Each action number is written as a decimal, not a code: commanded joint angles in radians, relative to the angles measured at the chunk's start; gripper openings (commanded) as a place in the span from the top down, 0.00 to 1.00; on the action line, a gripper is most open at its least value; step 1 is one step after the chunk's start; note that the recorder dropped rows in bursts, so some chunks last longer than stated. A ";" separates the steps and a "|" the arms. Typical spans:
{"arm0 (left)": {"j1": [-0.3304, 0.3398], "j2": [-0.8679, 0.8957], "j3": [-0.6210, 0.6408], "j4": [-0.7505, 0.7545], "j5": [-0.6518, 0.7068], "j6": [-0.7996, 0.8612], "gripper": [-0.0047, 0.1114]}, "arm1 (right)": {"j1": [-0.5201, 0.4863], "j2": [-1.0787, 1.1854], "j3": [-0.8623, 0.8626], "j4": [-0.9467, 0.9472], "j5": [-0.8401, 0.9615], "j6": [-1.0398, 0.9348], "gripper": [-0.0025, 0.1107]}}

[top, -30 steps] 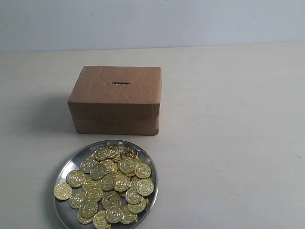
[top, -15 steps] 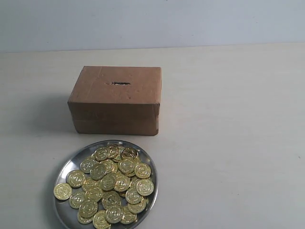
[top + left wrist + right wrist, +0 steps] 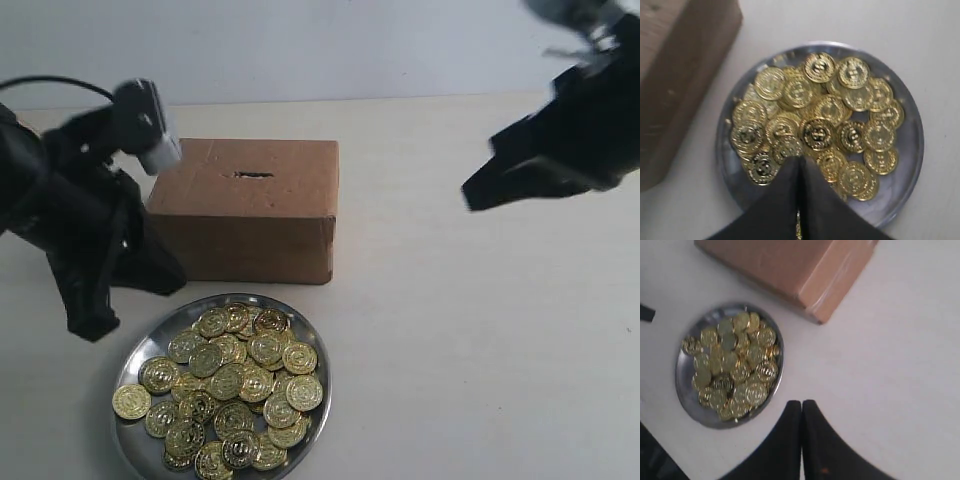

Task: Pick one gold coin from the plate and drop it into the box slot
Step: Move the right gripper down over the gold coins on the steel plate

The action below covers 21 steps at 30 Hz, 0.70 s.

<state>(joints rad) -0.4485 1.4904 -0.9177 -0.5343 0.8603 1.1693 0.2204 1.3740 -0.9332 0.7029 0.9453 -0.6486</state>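
Shiny silver plate [image 3: 143,349] lying flat, holding heaped gold coins [image 3: 236,386], brown cardboard box [image 3: 245,220] standing just behind it, dark slot [image 3: 253,175] piercing its top.

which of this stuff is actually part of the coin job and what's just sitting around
Part of the job:
- gold coins, piled on the plate
- box with its slot in the top face
- left gripper, shut, above the plate

Just there:
- right gripper, shut, over bare table, away from the plate
- wall behind
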 commanded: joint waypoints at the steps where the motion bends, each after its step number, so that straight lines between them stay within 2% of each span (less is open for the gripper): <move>1: -0.029 0.046 -0.013 0.033 0.036 0.001 0.96 | 0.212 0.190 -0.081 -0.154 -0.068 0.036 0.98; 6: -0.029 0.013 -0.013 0.105 0.069 -0.054 0.96 | 0.387 0.378 -0.239 -0.366 -0.112 0.206 0.98; 10: -0.029 -0.043 0.007 0.202 0.061 -0.115 0.96 | 0.475 0.457 -0.344 -0.411 -0.113 0.243 0.98; 14: -0.029 -0.129 0.075 0.233 -0.018 -0.115 0.96 | 0.560 0.516 -0.411 -0.464 -0.122 0.287 0.98; 19: -0.029 -0.271 0.154 0.242 -0.049 -0.115 0.96 | 0.669 0.582 -0.466 -0.662 -0.132 0.443 0.98; 21: -0.029 -0.333 0.186 0.243 -0.066 -0.113 0.96 | 0.691 0.605 -0.479 -0.716 -0.130 0.501 0.95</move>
<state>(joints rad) -0.4714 1.2256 -0.7677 -0.2963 0.8210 1.0631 0.8807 1.9541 -1.3899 0.0768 0.8213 -0.2299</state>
